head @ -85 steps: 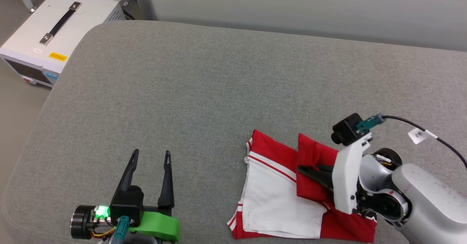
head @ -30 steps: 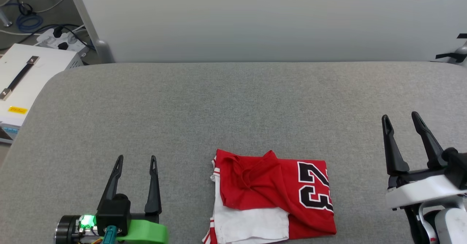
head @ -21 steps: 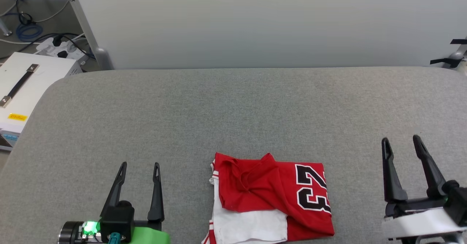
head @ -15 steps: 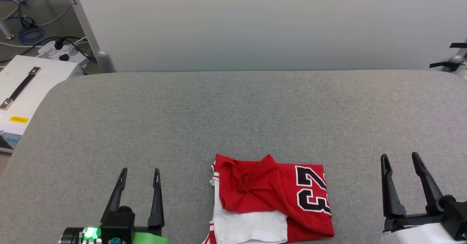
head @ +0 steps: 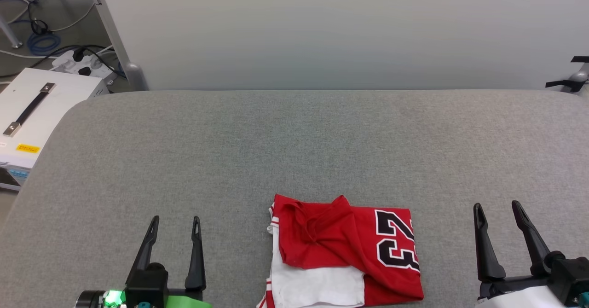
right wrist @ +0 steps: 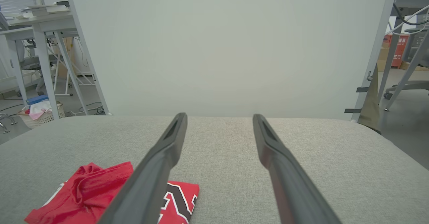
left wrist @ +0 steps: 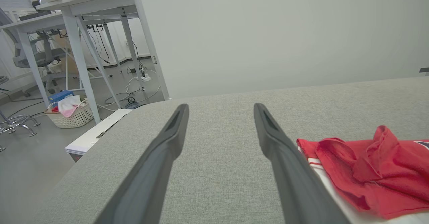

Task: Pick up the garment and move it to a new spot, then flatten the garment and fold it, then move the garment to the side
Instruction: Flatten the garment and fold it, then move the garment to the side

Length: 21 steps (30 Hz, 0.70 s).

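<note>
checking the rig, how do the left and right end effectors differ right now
The left end effector sits on a green mount beside a lit green light; the right end effector sits on a white mount. The left one stands left of the jersey T-shirt, the right one on its right. Both are open, empty and clear of the shirt.

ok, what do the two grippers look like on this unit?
Left gripper: two long, black tapered fingers with slotted tips, black base block, bright green bracket, lit green LED. Right gripper: same black fingers, but on a white bracket, with a teal connector at the frame edge.
</note>
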Motion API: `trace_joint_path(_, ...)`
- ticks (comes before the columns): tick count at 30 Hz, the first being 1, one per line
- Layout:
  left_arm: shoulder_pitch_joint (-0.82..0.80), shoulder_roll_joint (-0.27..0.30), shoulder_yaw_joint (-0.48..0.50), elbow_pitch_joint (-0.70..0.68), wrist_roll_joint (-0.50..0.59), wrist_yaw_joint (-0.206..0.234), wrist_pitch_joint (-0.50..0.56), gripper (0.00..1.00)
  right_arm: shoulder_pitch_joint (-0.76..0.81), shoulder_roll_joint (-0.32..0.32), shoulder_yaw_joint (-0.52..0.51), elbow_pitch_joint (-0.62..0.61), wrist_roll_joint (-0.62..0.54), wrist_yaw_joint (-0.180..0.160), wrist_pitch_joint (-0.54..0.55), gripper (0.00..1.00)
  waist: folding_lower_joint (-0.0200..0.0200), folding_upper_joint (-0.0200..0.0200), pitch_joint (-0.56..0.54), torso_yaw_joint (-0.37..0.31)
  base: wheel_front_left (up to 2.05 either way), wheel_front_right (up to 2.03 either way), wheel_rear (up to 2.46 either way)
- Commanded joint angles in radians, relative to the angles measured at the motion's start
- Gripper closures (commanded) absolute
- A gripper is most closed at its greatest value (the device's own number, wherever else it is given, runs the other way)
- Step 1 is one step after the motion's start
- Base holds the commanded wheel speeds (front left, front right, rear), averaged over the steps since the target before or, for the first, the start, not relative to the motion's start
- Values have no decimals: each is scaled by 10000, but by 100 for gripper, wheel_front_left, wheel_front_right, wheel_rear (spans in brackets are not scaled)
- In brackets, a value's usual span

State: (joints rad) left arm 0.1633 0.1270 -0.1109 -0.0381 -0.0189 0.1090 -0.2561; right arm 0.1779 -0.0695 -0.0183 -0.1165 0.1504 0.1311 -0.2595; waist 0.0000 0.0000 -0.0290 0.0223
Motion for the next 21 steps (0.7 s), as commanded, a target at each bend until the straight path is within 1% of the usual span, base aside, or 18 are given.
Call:
trace_joint_path(1,60,-6,32,36,-50,-39,-57,0,-59,-5,34,44,-79,-4,-22,0,0,0,8,9,0,0,0)
trace_joint_path(7,-4,-49,39,89,-35,-47,-57,0,-672,-261,-241,17,80,-4,-22,0,0,0,71,49,0,0,0)
trace_joint_path(8,-64,-57,55,117,-24,-52,-57,0,-1287,-653,-389,137,313,-4,-22,0,0,0,132,79,0,0,0)
trace_joint_path(10,-131,-62,48,142,-15,-69,-57,0,-1815,-965,-395,344,669,-4,102,0,0,0,198,120,0,0,0)
trace_joint_path(13,-274,-81,32,177,-15,-100,-57,0,-2787,-1599,-212,617,1311,-4,710,0,0,0,321,193,0,0,0)
trace_joint_path(15,-389,-97,13,210,-16,-129,-57,0,-3427,-2075,133,823,1892,-4,1453,0,0,0,405,254,0,0,0)
trace_joint_path(16,-453,-105,-7,218,-10,-148,-57,0,-3745,-2316,360,920,2309,-4,2026,0,0,0,464,298,0,0,0)
trace_joint_path(17,-610,-125,-38,248,-7,-195,-57,0,-4467,-3038,1157,1241,3656,-4,4046,0,0,0,588,416,0,0,0)
trace_joint_path(21,-715,-155,-44,263,-1,-203,-57,0,-4970,-3840,1814,1591,5359,-4,6593,0,0,0,759,584,0,0,0)
